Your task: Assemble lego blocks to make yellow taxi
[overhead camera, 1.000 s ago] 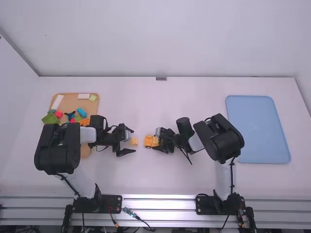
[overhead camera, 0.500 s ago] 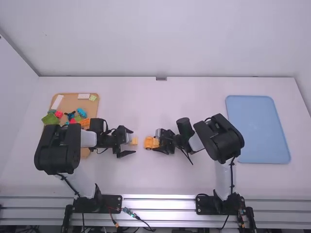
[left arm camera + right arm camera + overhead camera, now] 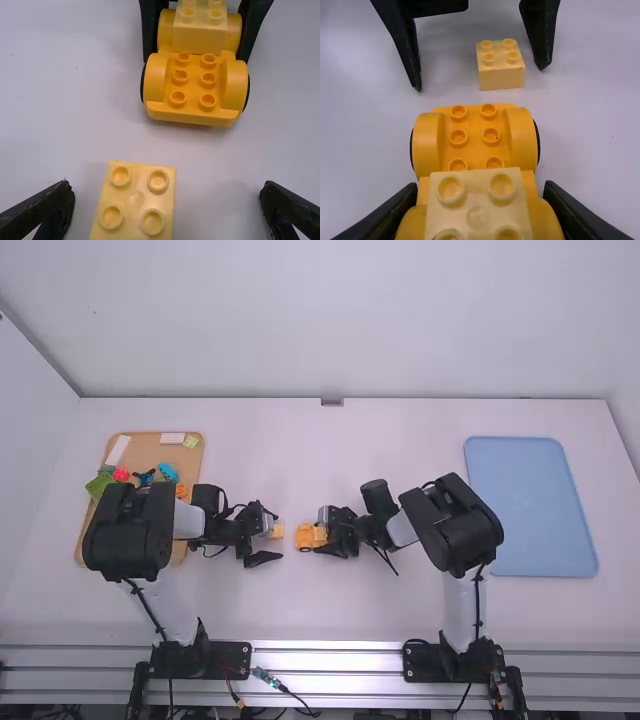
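My left gripper [image 3: 279, 536] is open, its fingers on either side of a loose pale yellow block [image 3: 277, 531] lying on the table. That block [image 3: 135, 200] is between the left gripper's [image 3: 167, 200] spread fingers, nearer one finger and apart from both. Just right of it stands the orange-yellow car base [image 3: 305, 537], with my right gripper [image 3: 322, 531] shut on its far end. In the right wrist view the right gripper [image 3: 481, 192] presses both sides of the car base [image 3: 474, 135], and another pale yellow block [image 3: 477, 200] sits on top between its fingers.
A tan tray [image 3: 150, 452] with several coloured blocks lies at the left, partly under the left arm. At the right is a blue tray [image 3: 530, 505]. The two grippers face each other closely near the table's middle.
The left gripper has shifted slightly right and toward the camera's near edge, and its arm's elbow has moved a little. The right gripper and car base look nearly still.
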You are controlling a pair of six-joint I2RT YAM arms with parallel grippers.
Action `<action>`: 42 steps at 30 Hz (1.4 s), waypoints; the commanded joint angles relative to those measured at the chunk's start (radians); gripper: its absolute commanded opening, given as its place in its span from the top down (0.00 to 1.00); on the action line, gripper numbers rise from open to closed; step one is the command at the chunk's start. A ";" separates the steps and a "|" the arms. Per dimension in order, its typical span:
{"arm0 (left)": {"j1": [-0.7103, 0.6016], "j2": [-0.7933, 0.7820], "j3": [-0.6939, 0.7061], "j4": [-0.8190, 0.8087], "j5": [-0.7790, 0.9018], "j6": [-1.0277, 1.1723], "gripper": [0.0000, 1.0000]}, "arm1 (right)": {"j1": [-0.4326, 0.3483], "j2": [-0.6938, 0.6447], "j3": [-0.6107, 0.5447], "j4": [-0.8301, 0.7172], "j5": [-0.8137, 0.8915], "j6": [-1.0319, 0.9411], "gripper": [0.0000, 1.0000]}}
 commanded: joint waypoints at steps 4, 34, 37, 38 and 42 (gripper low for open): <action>-0.007 0.006 0.041 -0.020 -0.012 0.014 0.04 | 0.001 0.018 -0.013 -0.039 0.062 -0.003 0.56; -0.010 0.006 0.066 -0.069 0.015 0.012 0.56 | 0.001 0.018 -0.013 -0.041 0.078 -0.003 0.55; -0.004 0.006 0.061 -0.062 0.015 0.013 0.59 | 0.001 0.018 -0.012 -0.042 0.079 -0.003 0.55; -0.003 0.006 0.061 -0.062 0.015 0.013 0.59 | 0.001 0.018 -0.012 -0.042 0.079 -0.003 0.55; -0.010 0.006 0.057 -0.063 -0.002 0.012 0.64 | 0.001 0.018 -0.012 -0.041 0.078 -0.006 0.55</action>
